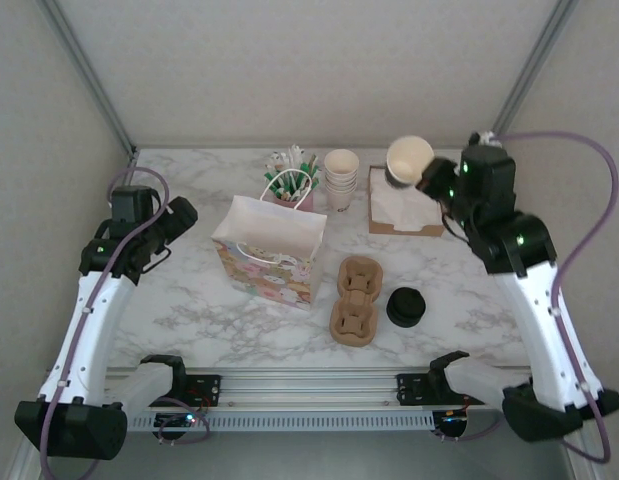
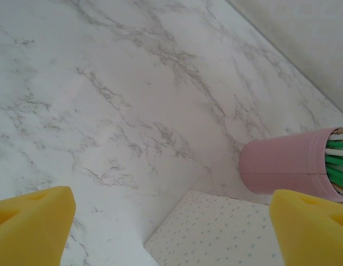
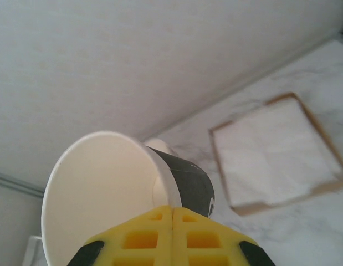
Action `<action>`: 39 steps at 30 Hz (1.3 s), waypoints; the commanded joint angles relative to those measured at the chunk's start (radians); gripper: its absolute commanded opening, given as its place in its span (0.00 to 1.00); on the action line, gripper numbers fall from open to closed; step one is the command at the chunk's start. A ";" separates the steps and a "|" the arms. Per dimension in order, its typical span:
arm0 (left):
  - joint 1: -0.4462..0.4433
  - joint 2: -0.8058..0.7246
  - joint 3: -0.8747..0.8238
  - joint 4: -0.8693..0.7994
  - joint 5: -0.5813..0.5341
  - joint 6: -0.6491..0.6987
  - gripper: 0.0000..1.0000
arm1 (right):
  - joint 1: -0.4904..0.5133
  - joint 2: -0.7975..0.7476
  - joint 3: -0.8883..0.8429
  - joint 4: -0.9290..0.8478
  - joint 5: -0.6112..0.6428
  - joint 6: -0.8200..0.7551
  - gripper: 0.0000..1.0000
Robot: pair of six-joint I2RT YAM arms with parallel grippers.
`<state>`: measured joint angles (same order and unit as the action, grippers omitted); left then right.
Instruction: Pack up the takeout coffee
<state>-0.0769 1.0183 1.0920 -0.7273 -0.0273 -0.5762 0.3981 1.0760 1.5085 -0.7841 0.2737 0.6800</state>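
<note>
At the wrists, right claw (image 3: 172, 213) clamps a paper cup (image 3: 105, 188), left claw (image 2: 171, 208) gapes over marble table (image 2: 132, 83).

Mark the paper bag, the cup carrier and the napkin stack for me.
paper bag (image 1: 274, 272): top view, its floral near side.
cup carrier (image 1: 355, 300): top view, centre of the tray.
napkin stack (image 3: 274, 152): right wrist view, middle of top napkin.

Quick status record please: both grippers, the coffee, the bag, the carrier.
right gripper: shut on rim of lidless cup, cup tilted, raised by the napkin tray
left gripper: open, empty, left of the gift bag
takeout coffee: on table, right of cup carrier, untouched
gift bag: upright, mouth open
cup carrier: flat on table, slots empty
</note>
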 commanded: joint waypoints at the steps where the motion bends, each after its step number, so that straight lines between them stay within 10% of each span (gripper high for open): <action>1: -0.005 -0.002 -0.017 0.004 -0.037 0.040 0.92 | -0.004 -0.056 -0.156 -0.035 0.107 0.019 0.00; 18: -0.007 -0.058 -0.114 0.074 0.037 0.155 0.94 | -0.183 -0.073 -0.684 0.278 -0.048 0.141 0.00; 39: -0.005 -0.096 -0.155 0.073 0.046 0.137 0.94 | -0.282 0.105 -0.780 0.450 -0.156 0.065 0.00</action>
<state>-0.0769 0.9413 0.9482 -0.6548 0.0025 -0.4446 0.1246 1.1671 0.7437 -0.3588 0.1299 0.7780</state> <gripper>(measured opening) 0.941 0.050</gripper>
